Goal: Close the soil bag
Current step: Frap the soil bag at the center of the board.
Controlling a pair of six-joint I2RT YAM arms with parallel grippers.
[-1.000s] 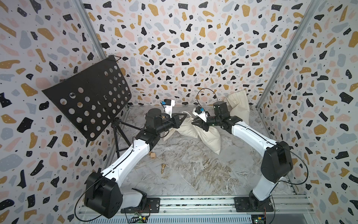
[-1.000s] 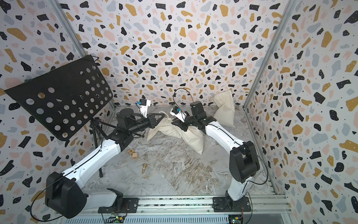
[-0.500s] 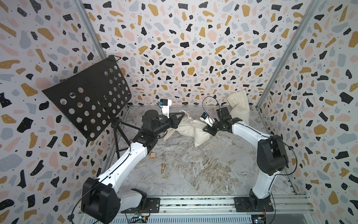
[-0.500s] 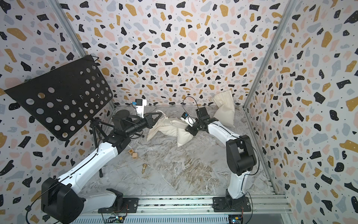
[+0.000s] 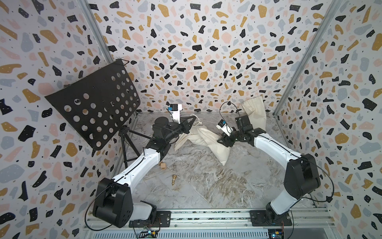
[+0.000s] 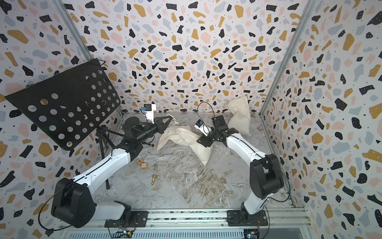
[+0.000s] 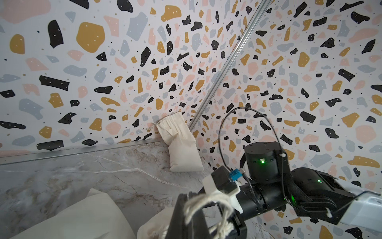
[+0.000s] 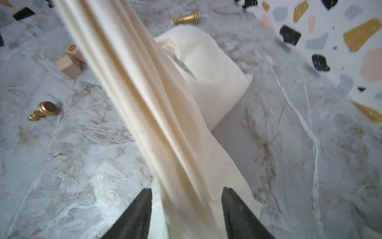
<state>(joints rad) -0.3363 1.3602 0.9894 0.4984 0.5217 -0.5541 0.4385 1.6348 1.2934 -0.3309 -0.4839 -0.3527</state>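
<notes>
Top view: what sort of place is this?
Likely a robot test booth: a left arm and right arm bolted to a metal rail, terrazzo-patterned walls closing it in, and props like a cloth bag.

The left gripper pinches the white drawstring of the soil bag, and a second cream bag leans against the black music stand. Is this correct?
Not quite. The second cream bag leans against the back wall near the right corner, far from the black music stand; both top views show it. The rest holds: the left gripper pinches the white drawstring of the soil bag.
</notes>
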